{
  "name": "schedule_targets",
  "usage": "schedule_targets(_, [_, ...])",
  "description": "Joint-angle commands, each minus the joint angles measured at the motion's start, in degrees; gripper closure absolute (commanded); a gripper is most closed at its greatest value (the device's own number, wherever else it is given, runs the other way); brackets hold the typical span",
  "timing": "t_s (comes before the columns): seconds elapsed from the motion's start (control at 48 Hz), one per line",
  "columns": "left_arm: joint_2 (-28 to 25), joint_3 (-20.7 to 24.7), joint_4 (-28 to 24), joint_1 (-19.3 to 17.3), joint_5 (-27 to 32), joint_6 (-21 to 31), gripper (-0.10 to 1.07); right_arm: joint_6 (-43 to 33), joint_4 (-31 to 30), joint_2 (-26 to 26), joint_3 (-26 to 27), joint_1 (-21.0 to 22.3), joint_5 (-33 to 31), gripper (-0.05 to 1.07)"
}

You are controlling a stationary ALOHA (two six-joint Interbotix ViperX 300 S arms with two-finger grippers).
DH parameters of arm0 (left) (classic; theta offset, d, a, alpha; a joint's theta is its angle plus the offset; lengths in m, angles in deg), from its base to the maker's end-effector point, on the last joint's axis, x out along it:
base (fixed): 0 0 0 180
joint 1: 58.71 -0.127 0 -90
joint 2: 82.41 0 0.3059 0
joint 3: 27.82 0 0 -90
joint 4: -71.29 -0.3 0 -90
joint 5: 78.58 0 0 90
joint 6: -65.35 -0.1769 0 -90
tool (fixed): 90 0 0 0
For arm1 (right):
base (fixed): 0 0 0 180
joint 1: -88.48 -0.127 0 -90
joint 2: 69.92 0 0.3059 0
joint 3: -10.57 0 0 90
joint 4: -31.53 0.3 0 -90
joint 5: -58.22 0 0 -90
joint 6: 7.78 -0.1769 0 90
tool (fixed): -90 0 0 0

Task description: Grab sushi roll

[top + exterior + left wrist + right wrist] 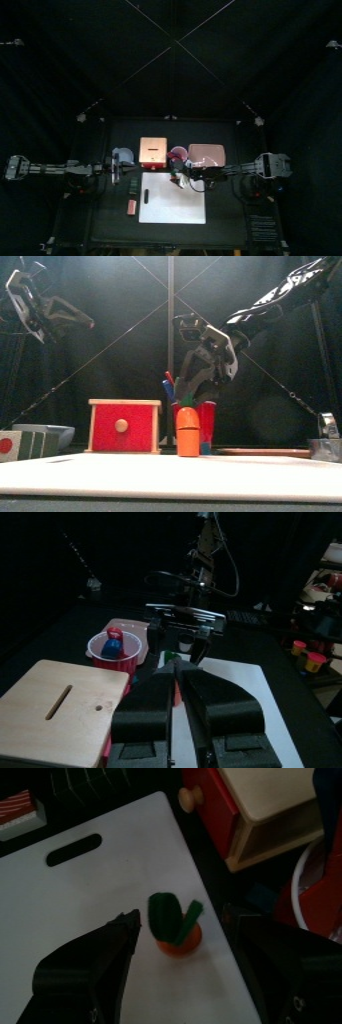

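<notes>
red cup (116, 653) holding blue figure (115, 639), right end effector (181, 928) wide over carrot (174, 926)

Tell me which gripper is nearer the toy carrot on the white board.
Right. The right gripper hangs directly above the carrot, jaws open either side of it. The left gripper rests back at the table's left edge, well away.

A toy sushi roll (11, 444) is lying on its side on the black table, just off the left edge of the white cutting board (174, 205) and toward the table's front. In the front view it is showing a round white end face with a red centre, with a dark green wrap behind it. From above it is appearing only as a small dark green shape (131, 207)
</notes>
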Motion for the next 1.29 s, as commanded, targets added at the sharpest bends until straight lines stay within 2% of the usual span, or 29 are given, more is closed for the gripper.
schedule_targets(0.0, [-0.1,0.7,0.0,-0.2,-0.2,0.0,0.46,-0.1,0.0,2.5,1.0,0.0,-0.1,0.06])
schedule_targets(0.417, [-0.1,0.6,0.0,-0.4,-0.2,0.0,0.46,-0.2,0.0,5.7,0.4,-0.4,-0.8,0.06])
schedule_targets(0.688, [-0.1,1.3,-0.2,-1.1,-0.2,-0.3,0.46,0.2,0.0,10.4,-0.2,-0.9,-4.9,0.06])
schedule_targets(0.979, [-0.1,1.5,-0.2,-1.4,-0.5,-0.2,0.46,-0.3,0.0,14.3,-1.8,-1.9,-5.5,0.06])
schedule_targets(1.271, [-0.1,2.1,-0.3,-1.4,-0.5,-0.2,0.46,-0.3,1.3,14.9,-2.4,-2.4,-5.5,0.06])
